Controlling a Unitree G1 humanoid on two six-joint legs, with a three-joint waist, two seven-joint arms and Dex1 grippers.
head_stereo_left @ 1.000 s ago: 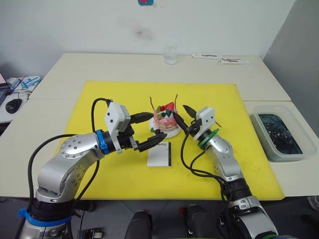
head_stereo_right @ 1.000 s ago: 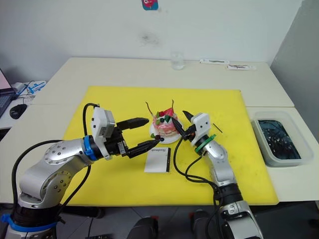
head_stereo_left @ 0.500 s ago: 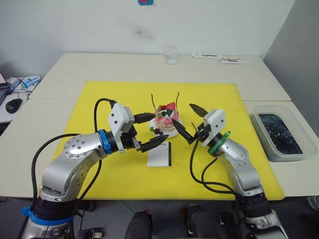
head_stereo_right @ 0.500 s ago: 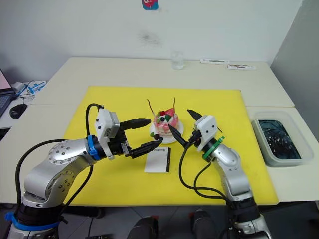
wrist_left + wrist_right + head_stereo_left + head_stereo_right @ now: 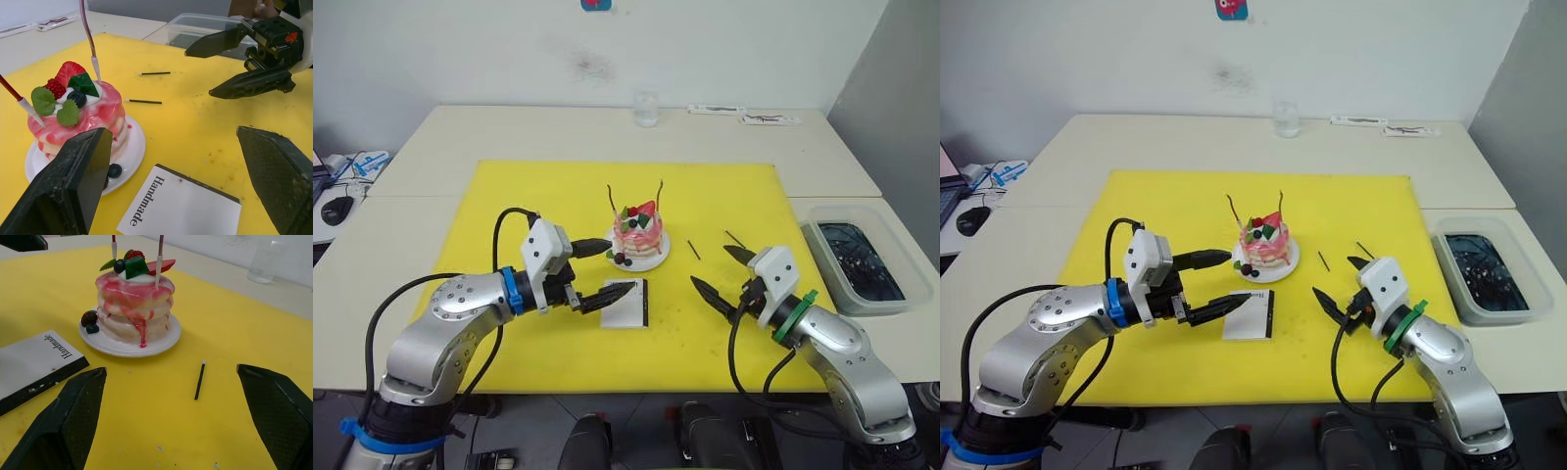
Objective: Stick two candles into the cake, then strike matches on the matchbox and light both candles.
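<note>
Two candles (image 5: 612, 204) are standing in the cake (image 5: 637, 232); both the left gripper (image 5: 599, 270) and the right gripper (image 5: 722, 276) are hanging released, empty.

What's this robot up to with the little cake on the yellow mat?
It is decorating and lighting a toy cake. Both candles stand stuck in the top, unlit. The two matches lie on the yellow mat to the cake's right, untouched, and the matchbox lies in front of the cake. The left gripper hovers open beside the cake and matchbox; the right gripper hangs open near the matches, holding nothing.
</note>
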